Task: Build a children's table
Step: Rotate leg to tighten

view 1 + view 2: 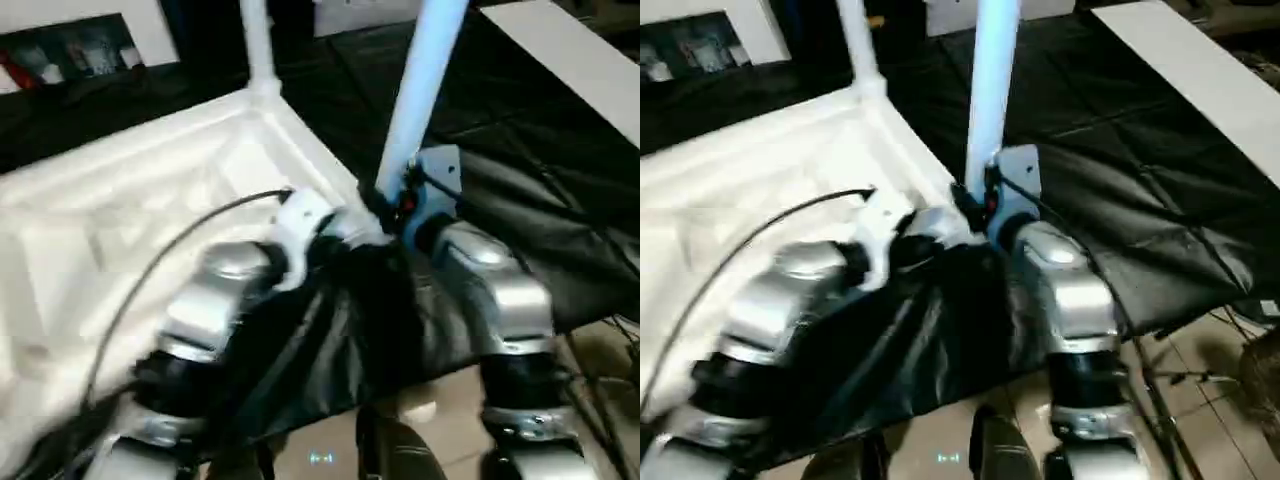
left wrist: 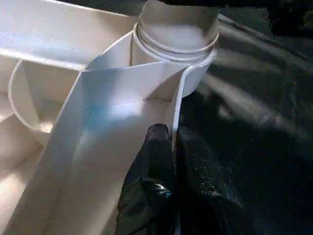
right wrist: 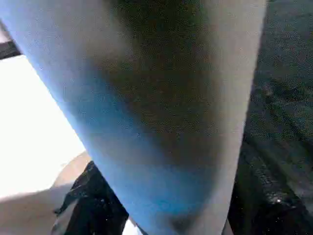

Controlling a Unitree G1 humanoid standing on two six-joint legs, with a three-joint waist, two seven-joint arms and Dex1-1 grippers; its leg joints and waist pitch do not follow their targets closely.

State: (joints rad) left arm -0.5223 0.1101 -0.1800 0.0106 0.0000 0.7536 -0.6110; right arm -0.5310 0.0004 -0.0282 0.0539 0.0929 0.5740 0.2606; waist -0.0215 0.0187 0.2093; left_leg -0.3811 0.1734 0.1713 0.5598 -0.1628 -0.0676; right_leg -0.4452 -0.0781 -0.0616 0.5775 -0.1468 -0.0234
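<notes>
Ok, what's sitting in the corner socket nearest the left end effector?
A white tube leg stands in the corner socket of the upturned tabletop. The socket wall hides its lower end, so how deep it sits can't be seen. The left end effector pinches the rim beside it.

The white top point(image 1: 130, 190) lies upside down on a black cloth point(image 1: 540, 230), so I see its ribs. One leg point(image 1: 258, 45) stands up from the far corner. Another leg point(image 1: 420, 90) stands at the near corner, leaning a little. My right arm point(image 1: 490, 290) reaches to the bottom of that leg. My left arm point(image 1: 215, 290) reaches to the edge of the top just beside it. A thin black wire point(image 1: 150, 270) curves over my left arm.
</notes>
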